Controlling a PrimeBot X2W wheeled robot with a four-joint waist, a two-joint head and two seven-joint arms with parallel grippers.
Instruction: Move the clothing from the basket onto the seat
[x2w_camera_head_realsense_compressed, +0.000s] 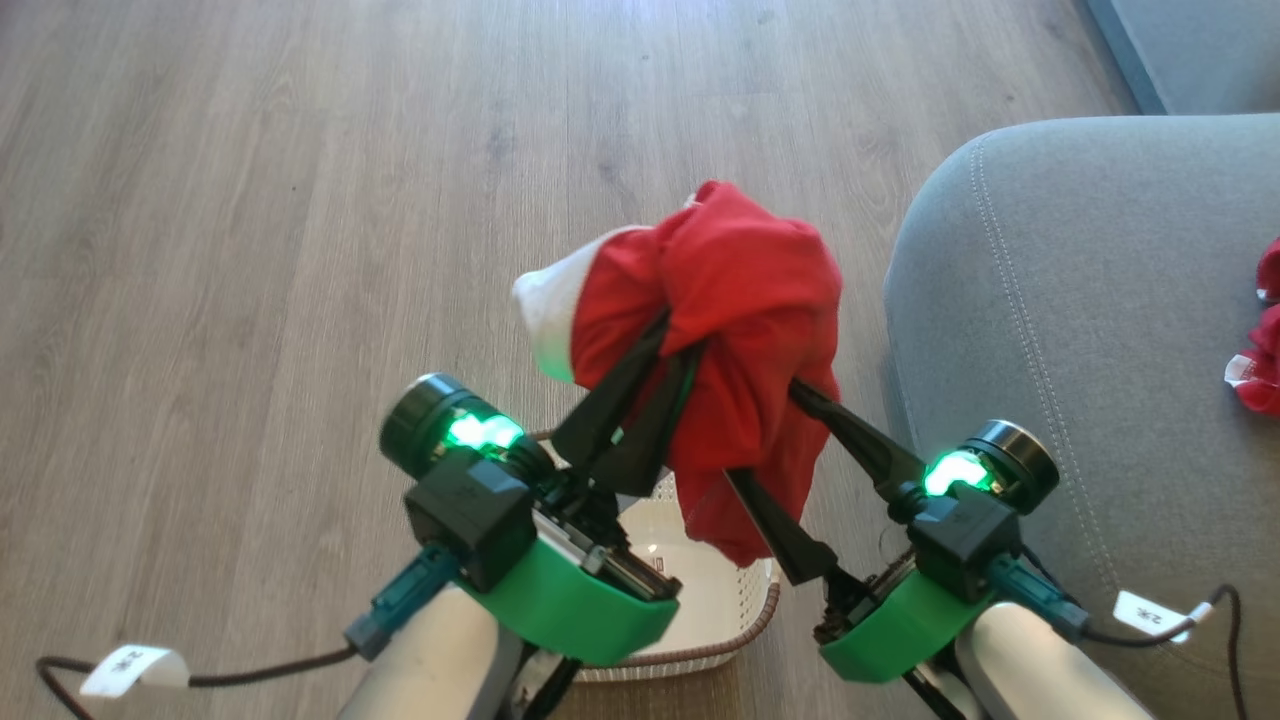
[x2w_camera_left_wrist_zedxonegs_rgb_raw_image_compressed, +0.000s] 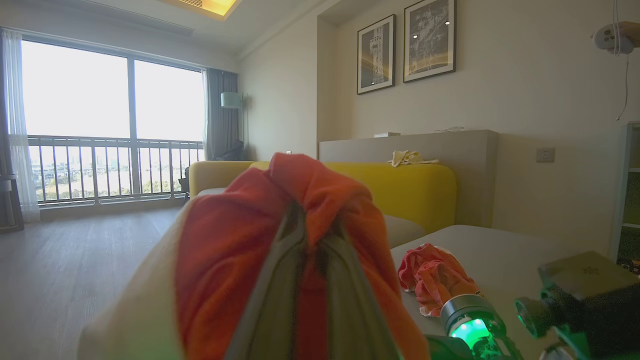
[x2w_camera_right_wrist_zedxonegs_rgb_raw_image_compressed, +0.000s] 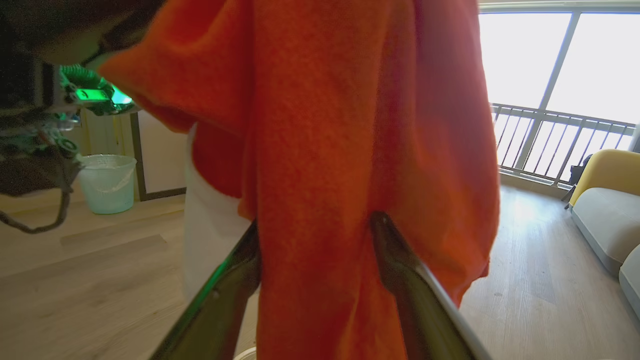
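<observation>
Above the basket (x2w_camera_head_realsense_compressed: 764, 612) at bottom centre, the left gripper (x2w_camera_head_realsense_compressed: 676, 345) pinches the raised red garment (x2w_camera_head_realsense_compressed: 745, 265) with fingers pressed together. The right gripper (x2w_camera_head_realsense_compressed: 765, 430) stands spread with cloth hanging between its fingers, seemingly cradling it. The carry is in hand: next the bundle must swing toward the frame's right, over the seat (x2w_camera_head_realsense_compressed: 1080, 330), and be released.

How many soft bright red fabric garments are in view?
2. One red garment hangs bunched between the left gripper and right gripper above the cream perforated basket; the other garment lies on the grey upholstered seat. The basket may hide more.
</observation>
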